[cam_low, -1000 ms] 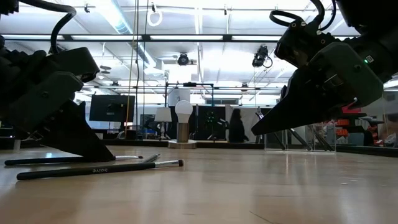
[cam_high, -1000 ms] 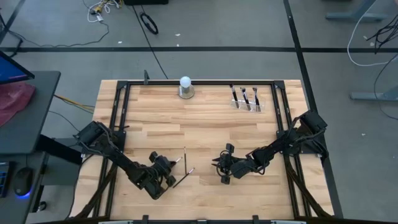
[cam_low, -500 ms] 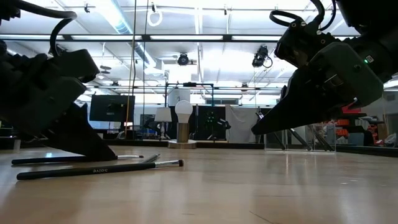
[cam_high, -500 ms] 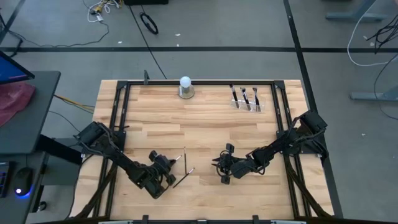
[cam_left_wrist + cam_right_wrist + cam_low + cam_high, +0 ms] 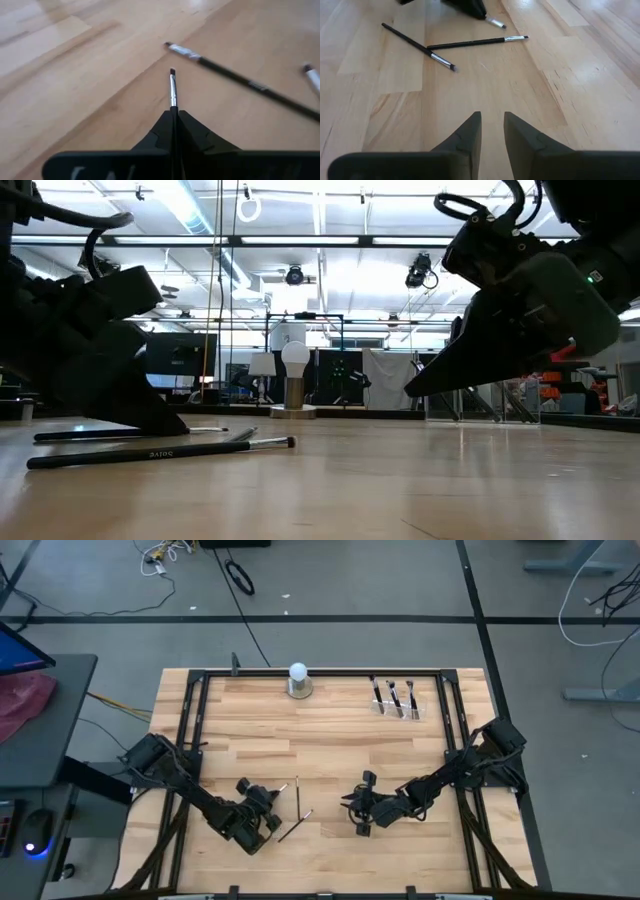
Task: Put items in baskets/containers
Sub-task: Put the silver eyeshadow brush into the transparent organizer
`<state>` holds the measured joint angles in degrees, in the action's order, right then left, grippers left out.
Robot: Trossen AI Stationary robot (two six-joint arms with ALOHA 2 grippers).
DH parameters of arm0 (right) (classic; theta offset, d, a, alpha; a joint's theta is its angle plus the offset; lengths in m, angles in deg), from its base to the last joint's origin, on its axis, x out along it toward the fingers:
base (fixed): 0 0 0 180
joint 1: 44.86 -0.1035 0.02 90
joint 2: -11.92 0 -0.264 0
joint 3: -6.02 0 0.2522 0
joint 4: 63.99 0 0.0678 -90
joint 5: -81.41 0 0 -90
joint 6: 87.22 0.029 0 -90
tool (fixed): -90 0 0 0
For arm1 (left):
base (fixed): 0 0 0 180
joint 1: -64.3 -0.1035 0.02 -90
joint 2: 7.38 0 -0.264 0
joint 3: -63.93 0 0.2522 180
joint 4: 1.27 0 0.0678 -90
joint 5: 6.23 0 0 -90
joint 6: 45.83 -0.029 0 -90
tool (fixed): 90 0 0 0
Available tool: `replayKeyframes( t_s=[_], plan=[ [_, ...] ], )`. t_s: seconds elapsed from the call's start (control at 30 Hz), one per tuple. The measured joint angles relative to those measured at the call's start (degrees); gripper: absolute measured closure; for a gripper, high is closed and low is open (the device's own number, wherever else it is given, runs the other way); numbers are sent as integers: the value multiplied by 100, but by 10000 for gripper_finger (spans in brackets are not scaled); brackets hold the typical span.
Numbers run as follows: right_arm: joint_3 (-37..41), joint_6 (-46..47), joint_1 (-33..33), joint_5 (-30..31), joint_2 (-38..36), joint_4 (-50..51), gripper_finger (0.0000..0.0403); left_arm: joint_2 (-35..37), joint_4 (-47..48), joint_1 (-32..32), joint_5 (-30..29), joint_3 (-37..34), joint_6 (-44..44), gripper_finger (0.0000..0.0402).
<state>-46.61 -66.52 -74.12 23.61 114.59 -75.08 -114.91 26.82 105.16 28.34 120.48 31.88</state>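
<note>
My left gripper (image 5: 268, 802) is low over the table's near left part and is shut on a thin dark makeup brush (image 5: 173, 86), also seen in the low view (image 5: 205, 430). Two more brushes lie flat just to its right: one (image 5: 298, 795) points toward the far edge, and the other (image 5: 296, 826) lies slantwise (image 5: 160, 452). My right gripper (image 5: 352, 810) hovers open to their right and touches nothing (image 5: 492, 125). The clear holder (image 5: 398, 702) stands at the far right with three brushes upright in it. My left gripper pinches the thin brush between its two fingers near the bristle end; the silver ferrule (image 5: 173, 95) and the dark tip stick out just past the fingertips. The fingers lie along the brush. It runs nearly level, close above the wood; whether it touches the table, I cannot tell.
A white ball on a round grey base (image 5: 298, 680) stands at the far edge near the middle. A black frame (image 5: 320, 673) runs around the tabletop. Bare wood (image 5: 330, 750) lies between the grippers and the holder.
My left gripper has closed on the brush and risen a little. The held brush has moved with it. The two loose brushes and my right gripper have stayed put.
</note>
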Motion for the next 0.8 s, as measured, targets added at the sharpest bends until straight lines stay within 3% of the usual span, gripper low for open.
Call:
replayKeyframes(
  t_s=[0.23, 0.37, 0.47, 0.6, 0.8],
  plan=[
    [2, -175, -74, 10, -65, -1, 318, 754, 21, -35, -497, 0, -548, 387],
    [53, -308, -82, 9, -47, -181, 318, 989, -869, -165, -662, 7, -1567, 388],
    [372, -421, -82, -21, 76, -1275, 318, 971, -2244, -341, -457, 9, -2955, 388],
    [890, -595, -82, -153, 514, -3535, 317, 812, -4201, -577, 260, 19, -4793, 387],
    [1112, -1065, -82, -776, 1213, -6015, 270, 716, -5943, -821, 1014, 26, -6363, 386]
  ],
)
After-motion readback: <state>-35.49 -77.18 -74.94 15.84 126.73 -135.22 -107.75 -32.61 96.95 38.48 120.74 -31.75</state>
